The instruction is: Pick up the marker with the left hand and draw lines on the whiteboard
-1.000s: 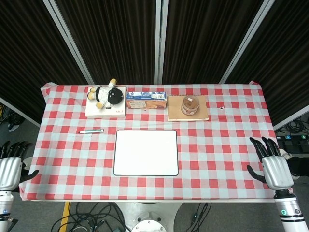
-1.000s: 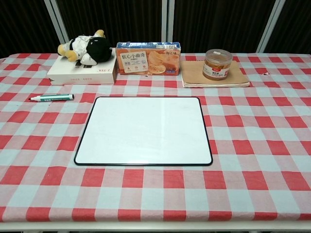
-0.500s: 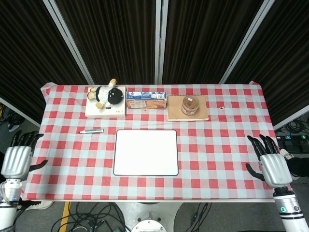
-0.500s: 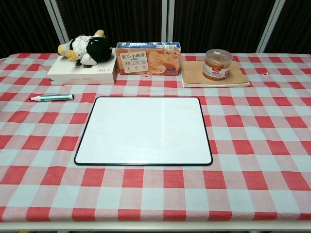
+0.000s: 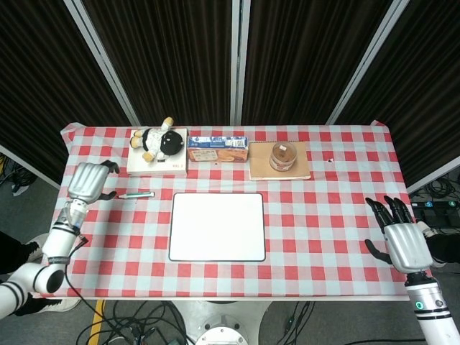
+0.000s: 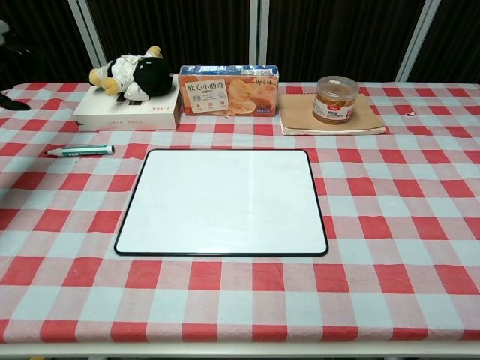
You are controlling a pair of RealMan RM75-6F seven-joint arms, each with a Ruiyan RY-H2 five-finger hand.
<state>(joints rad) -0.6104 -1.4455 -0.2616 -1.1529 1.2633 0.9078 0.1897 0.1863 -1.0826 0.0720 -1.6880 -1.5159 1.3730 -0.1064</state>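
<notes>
Chest view: lidded jar (image 6: 335,99) holds brown contents; both robot hands (image 5: 90,181) (image 5: 404,241) empty, fingers apart.

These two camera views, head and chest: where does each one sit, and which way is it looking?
Head view: high above the near table edge, looking steeply down on the table; left hand above the cloth beside the marker, right hand at the near right edge.
Chest view: low at the near edge, facing across the whiteboard toward the curtains; only a dark sliver at the far left, perhaps the left hand.
Shared: marker, whiteboard, plush toy, biscuit box, jar.
</notes>
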